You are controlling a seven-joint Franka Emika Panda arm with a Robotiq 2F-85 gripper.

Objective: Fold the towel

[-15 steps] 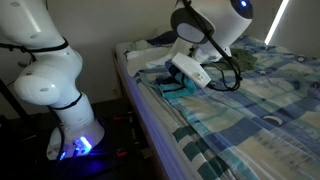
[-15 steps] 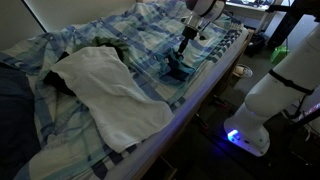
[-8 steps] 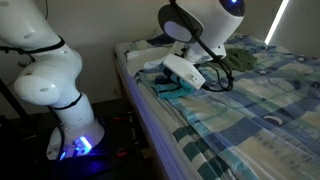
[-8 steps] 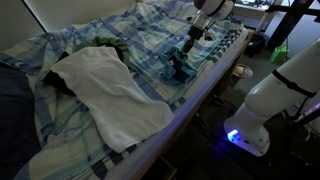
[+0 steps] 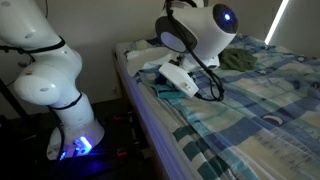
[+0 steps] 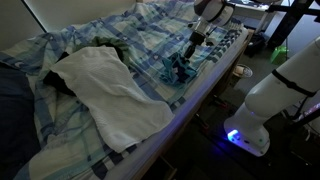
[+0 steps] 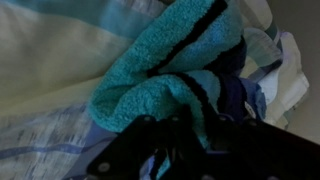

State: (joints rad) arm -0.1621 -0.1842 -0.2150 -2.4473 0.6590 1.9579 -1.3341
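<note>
Towel (image 7: 160,70) bunched, pinched in gripper (image 7: 190,132), bedsheet (image 7: 50,60) behind.

We see the towel (image 7: 165,75), teal with dark navy stripes, bunched and doubled over. In an exterior view the towel (image 6: 176,72) sits at 1 o'clock from centre, on the plaid bedsheet (image 6: 130,45).

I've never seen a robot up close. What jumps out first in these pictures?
The big white robot arm rises beside the plaid bedsheet, with a blue glow at its base. Its pincer is shut on a bunched teal towel with dark stripes, near the sheet's edge. In an exterior view, a large white cloth sprawls across the sheet.
</note>
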